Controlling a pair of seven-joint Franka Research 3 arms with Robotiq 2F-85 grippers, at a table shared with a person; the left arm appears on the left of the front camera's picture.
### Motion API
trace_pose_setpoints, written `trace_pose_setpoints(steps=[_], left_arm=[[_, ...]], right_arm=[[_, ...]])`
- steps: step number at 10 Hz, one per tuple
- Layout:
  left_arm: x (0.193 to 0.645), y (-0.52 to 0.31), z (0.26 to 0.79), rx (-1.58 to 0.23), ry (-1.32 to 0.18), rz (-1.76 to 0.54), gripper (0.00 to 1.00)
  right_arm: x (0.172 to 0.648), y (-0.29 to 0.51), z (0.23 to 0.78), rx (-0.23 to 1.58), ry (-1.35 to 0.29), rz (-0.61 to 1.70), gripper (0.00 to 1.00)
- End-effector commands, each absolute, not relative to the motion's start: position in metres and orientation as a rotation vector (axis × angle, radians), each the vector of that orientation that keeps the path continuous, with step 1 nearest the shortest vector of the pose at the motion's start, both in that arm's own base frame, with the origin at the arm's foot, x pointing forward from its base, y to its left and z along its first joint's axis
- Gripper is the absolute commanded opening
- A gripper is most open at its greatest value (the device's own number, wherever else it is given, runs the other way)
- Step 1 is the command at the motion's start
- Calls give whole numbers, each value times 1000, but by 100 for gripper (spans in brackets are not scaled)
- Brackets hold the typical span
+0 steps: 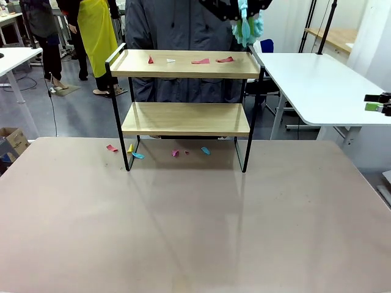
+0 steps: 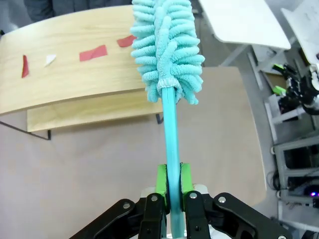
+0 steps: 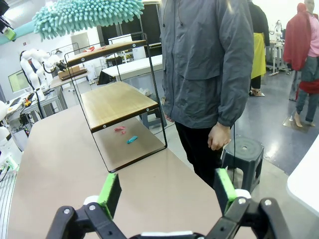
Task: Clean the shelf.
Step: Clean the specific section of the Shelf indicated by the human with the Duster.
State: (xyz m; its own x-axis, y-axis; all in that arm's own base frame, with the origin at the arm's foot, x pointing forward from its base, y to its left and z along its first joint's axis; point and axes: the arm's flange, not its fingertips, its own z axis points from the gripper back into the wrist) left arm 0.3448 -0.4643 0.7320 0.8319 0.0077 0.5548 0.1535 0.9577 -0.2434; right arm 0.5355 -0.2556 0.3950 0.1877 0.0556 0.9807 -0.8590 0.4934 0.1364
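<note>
The shelf (image 1: 186, 118) stands at the table's far middle, two wooden boards in a black frame. Red, pink and white paper scraps (image 1: 200, 61) lie on its top board (image 2: 75, 74). My left gripper (image 1: 242, 7) hangs above the shelf's top right corner, shut on the handle of a teal fluffy duster (image 1: 247, 25). In the left wrist view the green pads (image 2: 160, 180) clamp the handle and the duster head (image 2: 167, 45) hovers over the board's right end. My right gripper (image 3: 167, 191) stands open and empty, off the table's right side (image 1: 379, 104), facing the shelf (image 3: 112, 102) end-on.
More coloured scraps (image 1: 138, 155) lie on the beige table (image 1: 195, 232) under and beside the shelf's legs. A person (image 1: 183, 24) in a grey jacket stands right behind the shelf. A white table (image 1: 317, 79) is at the right, a stool (image 3: 244, 149) on the floor.
</note>
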Motion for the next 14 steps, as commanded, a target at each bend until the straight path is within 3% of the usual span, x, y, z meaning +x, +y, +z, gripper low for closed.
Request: trace_pose_setpoints(steps=[1, 8, 10, 11, 14], left_arm=[[345, -475, 727, -289, -633, -31, 13], [374, -496, 666, -246, -568, -13, 13], [380, -492, 663, -245, -493, 40, 13], [380, -497, 662, -234, -547, -35, 13], [388, -487, 659, -230, -502, -13, 13]], right_arm=[[536, -254, 397, 835, -1211, 763, 100], [536, -254, 397, 835, -1211, 763, 100], [536, -254, 397, 835, -1211, 763, 100], [536, -254, 397, 835, -1211, 763, 100], [536, -254, 397, 835, -1211, 763, 100]])
